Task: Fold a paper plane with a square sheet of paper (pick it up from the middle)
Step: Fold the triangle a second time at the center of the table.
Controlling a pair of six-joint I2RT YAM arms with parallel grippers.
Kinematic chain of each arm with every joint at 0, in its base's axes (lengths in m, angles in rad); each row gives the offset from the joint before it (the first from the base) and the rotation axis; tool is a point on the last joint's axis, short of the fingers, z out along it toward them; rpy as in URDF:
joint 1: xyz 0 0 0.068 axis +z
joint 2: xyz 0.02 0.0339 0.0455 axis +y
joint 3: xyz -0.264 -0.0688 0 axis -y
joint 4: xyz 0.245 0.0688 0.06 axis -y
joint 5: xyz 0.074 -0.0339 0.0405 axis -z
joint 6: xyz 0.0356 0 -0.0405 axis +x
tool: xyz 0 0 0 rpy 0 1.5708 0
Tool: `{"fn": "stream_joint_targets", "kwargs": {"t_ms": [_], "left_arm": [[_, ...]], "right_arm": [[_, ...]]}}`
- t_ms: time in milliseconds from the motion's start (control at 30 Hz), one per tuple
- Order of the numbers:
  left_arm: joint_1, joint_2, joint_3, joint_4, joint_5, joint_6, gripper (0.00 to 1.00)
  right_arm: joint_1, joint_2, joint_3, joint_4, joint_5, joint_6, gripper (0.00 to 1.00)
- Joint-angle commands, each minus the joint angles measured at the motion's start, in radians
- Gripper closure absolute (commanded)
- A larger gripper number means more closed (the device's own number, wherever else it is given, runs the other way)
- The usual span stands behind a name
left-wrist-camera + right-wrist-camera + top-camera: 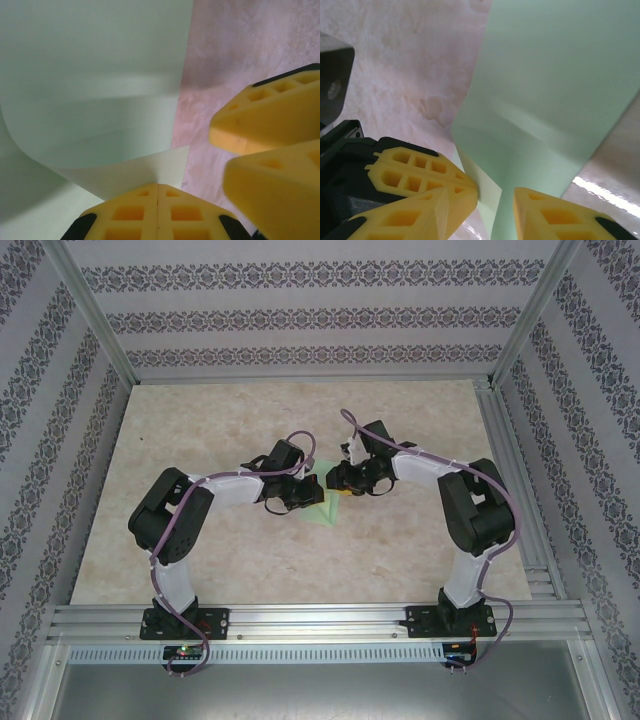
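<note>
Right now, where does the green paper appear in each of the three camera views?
Top external: green paper lies near the picture's centre, on the table.
Left wrist: the paper covers the left and upper part, curling upward.
Right wrist: the paper covers the right half, rising from bottom centre.
Shared landmark: the beige marbled table beside the paper's edge.

From above, the square sheet of paper [325, 514] lies mostly hidden beneath the left gripper [312, 502] and right gripper [340, 488] — its folds too small to tell; close up, it runs off-frame, blurred.
</note>
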Motion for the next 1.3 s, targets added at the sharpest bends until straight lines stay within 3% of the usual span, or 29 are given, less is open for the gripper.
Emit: {"fn": "stream_joint_targets", "kwargs": {"t_ms": [0,233,633,800,933,1267], "left_arm": [[-0.010,0.009,-0.002,-0.008,-0.012,0.016,0.96],[-0.009,0.005,0.000,-0.007,-0.011,0.017,0.97],[-0.010,-0.002,0.000,-0.006,-0.007,0.016,0.99],[-0.009,-0.008,-0.005,0.036,0.018,0.002,0.91],[-0.010,0.012,-0.009,0.109,0.066,-0.025,0.84],[-0.010,0.050,0.016,0.095,0.064,-0.019,0.83]], "right_arm": [[0.006,0.035,0.008,0.031,-0.039,-0.012,0.63],[0.013,0.061,0.006,0.035,-0.062,-0.020,0.68],[0.002,0.070,-0.020,0.085,-0.050,0.014,0.88],[-0.017,0.054,-0.045,0.096,0.000,0.025,0.95],[-0.024,0.048,-0.057,0.092,0.030,0.019,0.96],[-0.028,0.060,-0.050,0.084,0.049,0.008,0.95]]}}
